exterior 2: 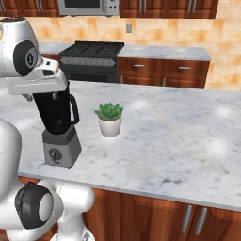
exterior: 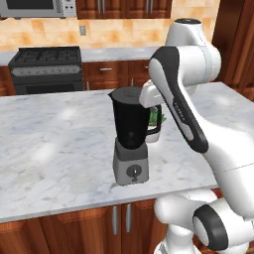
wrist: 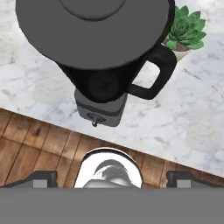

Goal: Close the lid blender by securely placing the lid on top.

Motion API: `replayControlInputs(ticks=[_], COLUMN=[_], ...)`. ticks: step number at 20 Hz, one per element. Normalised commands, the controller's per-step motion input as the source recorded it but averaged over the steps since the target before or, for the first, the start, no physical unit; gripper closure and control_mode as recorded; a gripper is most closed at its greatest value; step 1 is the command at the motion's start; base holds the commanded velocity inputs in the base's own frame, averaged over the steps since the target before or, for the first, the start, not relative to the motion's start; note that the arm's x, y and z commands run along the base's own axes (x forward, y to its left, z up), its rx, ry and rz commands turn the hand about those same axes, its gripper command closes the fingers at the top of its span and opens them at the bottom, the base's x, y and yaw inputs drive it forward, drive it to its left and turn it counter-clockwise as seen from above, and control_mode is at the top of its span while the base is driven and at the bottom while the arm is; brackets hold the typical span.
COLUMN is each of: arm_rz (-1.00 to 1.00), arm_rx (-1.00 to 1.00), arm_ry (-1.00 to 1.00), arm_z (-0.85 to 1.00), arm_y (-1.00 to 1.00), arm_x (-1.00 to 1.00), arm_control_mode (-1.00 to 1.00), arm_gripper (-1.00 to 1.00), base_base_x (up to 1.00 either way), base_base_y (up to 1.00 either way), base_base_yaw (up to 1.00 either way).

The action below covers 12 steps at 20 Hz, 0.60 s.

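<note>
While the lid (wrist: 92, 33) sits over the mouth of the blender (exterior: 130, 136) in the hand view, it looks centred and seated on the jar, with part of the dark outer body showing below its near edge. The pincer (wrist: 111, 181) shows two finger tips well apart at the bottom of that view, clamped on nothing, and it appears to hang above the jar. The risk from here, as I judge it, is unseating the lid: any downward press that lands off-centre could tip it so one edge drops into the jar or slides off toward the handle side, and a hard push could rock the tall jar on its grey base. The small potted plant (exterior 2: 109, 119) stands near the blender's handle and could be knocked by a sliding lid. The desk (exterior 2: 179, 141) is white-grey marble over wooden cabinets; behind it are a black stove (exterior: 47, 69) and a tiled wall.
</note>
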Motion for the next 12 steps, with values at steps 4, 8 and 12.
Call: replayControlInputs(ticks=[4, 8, 12], arm_rz=[-0.05, -0.02, 0.00], arm_rx=[0.05, 0.01, 0.00], arm_ry=[-0.05, -0.04, 0.00], arm_z=[0.00, -0.04, 0.00], arm_y=[-0.39, -0.25, -0.03], arm_x=[-0.57, -0.33, -0.02], arm_control_mode=[-1.00, -1.00, -1.00], arm_gripper=[-1.00, -1.00, -1.00], base_base_x=[0.00, 0.00, 0.00], base_base_y=[0.00, 0.00, 0.00], base_base_yaw=[0.00, 0.00, 0.00])
